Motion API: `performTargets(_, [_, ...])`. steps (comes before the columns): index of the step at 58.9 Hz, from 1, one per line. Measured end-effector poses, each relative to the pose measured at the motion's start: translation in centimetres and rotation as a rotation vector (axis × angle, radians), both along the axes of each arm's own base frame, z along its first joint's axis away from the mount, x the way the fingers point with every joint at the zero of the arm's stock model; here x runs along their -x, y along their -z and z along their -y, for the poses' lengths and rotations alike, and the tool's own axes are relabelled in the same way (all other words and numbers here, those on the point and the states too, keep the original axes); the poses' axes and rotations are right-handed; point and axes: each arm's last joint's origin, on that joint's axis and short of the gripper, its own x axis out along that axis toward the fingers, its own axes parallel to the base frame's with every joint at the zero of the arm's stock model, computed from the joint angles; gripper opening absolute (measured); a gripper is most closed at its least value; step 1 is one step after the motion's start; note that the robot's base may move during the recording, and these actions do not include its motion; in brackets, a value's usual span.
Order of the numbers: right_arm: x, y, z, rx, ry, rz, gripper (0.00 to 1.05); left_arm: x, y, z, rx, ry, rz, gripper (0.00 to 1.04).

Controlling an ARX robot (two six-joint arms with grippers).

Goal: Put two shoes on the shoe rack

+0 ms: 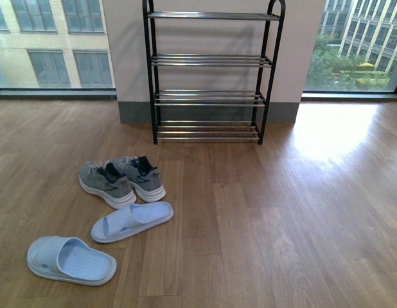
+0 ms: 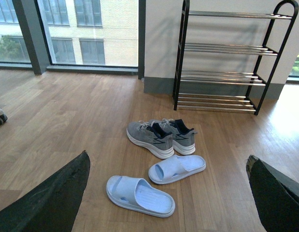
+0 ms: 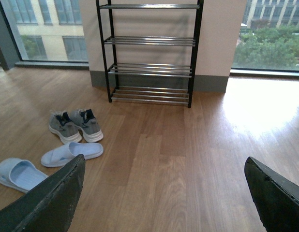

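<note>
**Inspector:** Position of the shoe rack (image 1: 211,61)?

**Assistant:** Upright against the wall, at the far side of the wooden floor (image 1: 282,212).

**Inspector:** The shoes?

**Assistant:** All are on the floor, well apart from the rack and to its left. The grey sneakers (image 1: 108,183) lie side by side, touching. One light-blue slipper (image 1: 131,221) lies just beside them, and the second slipper (image 1: 71,260) is nearer the robot.

**Inspector:** Grippers?

**Assistant:** The left gripper (image 2: 167,155) has its fingers spread wide and holds nothing. The right gripper (image 3: 164,158) is likewise.

Your wooden floor (image 1: 282,212) bears the shoe rack (image 1: 211,96) at the wall (image 1: 124,51), two grey sneakers (image 1: 108,183) side by side, and two light-blue slippers (image 1: 131,221) nearer you.
</note>
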Motion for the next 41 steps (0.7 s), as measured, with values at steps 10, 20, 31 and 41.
performTargets(10, [0.0, 0.0, 0.0, 0.0, 0.0, 0.0, 0.95, 0.0, 0.0, 0.0, 0.0, 0.0, 0.0, 0.95])
performTargets(20, [0.0, 0.0, 0.0, 0.0, 0.0, 0.0, 0.95, 0.0, 0.0, 0.0, 0.0, 0.0, 0.0, 0.95])
performTargets(31, [0.0, 0.0, 0.0, 0.0, 0.0, 0.0, 0.95, 0.0, 0.0, 0.0, 0.0, 0.0, 0.0, 0.95])
performTargets(41, [0.0, 0.0, 0.0, 0.0, 0.0, 0.0, 0.95, 0.0, 0.0, 0.0, 0.0, 0.0, 0.0, 0.95])
